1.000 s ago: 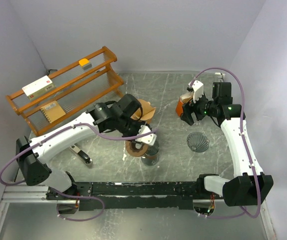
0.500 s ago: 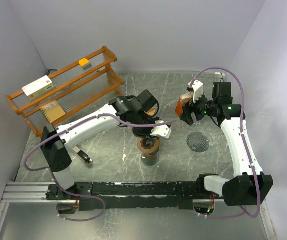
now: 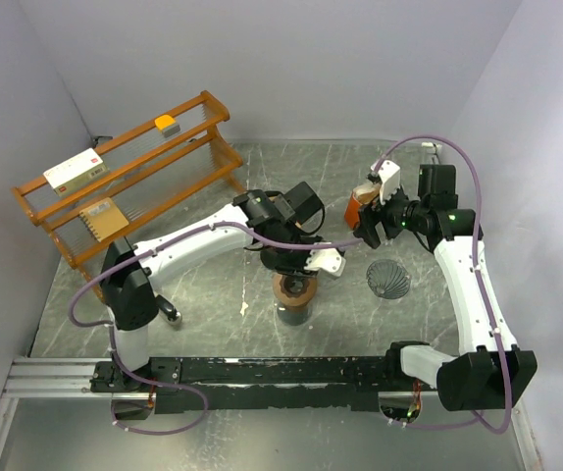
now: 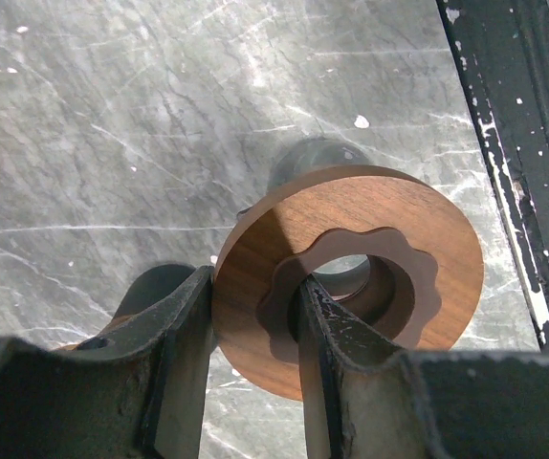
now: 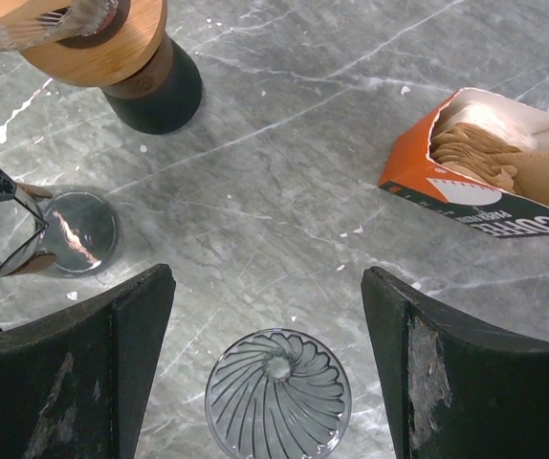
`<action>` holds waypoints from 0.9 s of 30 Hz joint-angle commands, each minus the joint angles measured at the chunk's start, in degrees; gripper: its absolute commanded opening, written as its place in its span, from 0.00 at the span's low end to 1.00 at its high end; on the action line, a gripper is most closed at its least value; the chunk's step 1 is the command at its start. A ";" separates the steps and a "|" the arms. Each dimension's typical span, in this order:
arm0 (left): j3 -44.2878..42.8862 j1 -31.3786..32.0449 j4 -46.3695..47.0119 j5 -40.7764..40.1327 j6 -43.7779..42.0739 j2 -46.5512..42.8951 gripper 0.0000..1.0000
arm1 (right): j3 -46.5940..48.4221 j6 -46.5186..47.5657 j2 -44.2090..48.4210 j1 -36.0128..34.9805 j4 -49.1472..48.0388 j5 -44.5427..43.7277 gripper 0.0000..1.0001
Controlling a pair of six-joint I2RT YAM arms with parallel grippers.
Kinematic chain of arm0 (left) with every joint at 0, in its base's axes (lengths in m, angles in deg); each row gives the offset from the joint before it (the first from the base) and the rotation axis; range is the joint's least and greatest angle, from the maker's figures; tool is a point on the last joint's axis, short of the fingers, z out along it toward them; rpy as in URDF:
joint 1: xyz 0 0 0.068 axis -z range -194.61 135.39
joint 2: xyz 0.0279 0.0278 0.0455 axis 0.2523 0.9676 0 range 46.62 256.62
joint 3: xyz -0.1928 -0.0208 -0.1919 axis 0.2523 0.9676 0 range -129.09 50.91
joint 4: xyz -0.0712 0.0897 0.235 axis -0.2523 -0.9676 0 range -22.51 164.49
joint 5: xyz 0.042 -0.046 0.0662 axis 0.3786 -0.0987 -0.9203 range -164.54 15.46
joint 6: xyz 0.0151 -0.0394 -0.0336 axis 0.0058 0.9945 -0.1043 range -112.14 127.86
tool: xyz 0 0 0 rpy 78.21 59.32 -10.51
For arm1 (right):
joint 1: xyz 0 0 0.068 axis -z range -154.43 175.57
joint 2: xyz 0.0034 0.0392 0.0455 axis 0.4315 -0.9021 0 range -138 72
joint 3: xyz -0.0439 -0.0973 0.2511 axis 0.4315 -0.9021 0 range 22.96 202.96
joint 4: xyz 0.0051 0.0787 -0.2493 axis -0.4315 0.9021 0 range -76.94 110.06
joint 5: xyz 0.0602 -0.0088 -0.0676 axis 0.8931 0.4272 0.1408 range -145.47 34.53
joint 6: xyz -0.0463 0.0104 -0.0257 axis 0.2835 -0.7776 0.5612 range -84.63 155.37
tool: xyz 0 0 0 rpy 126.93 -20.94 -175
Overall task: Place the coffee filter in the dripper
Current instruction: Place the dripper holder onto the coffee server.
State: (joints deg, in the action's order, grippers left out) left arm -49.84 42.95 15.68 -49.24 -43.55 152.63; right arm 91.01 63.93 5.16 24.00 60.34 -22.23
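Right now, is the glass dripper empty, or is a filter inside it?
Empty: the dripper shows bare ribbed glass; brown filters sit in the orange box.

Smooth brown wooden ring (image 4: 346, 273) with fine grain showing, my left fingers (image 4: 184, 354) matt black and scuffed grey at the edges, grey marbled tabletop (image 4: 112, 115) with a soft sheen, clear ribbed glass dripper (image 5: 277, 392), orange printed cardboard box (image 5: 447, 196), brown paper filters (image 5: 485, 153), matt.

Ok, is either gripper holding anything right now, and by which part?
The left gripper clamps the wooden ring across its band: one finger outside the rim, one inside the centre hole. The right gripper is open and holds nothing.
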 commanded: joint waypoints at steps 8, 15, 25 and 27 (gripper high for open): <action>-4.19 1.88 -3.23 -3.12 1.74 3.47 0.38 | -1.39 0.39 2.75 0.94 -1.36 0.78 0.80; -4.58 2.29 -3.26 -5.85 2.35 5.12 0.41 | -1.59 0.27 3.36 1.03 -1.48 0.88 0.80; -5.53 2.38 -2.46 -6.17 2.74 5.71 0.45 | -1.66 0.28 3.64 1.12 -1.15 0.63 0.81; -5.22 2.38 -2.45 -6.02 2.60 5.69 0.48 | -1.63 0.20 3.57 1.12 -0.97 0.36 0.81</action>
State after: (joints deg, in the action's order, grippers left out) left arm -53.19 44.89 13.15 -54.88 -41.17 157.49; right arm 89.68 63.93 7.91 24.48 59.64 -22.19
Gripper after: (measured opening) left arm 0.469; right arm 0.806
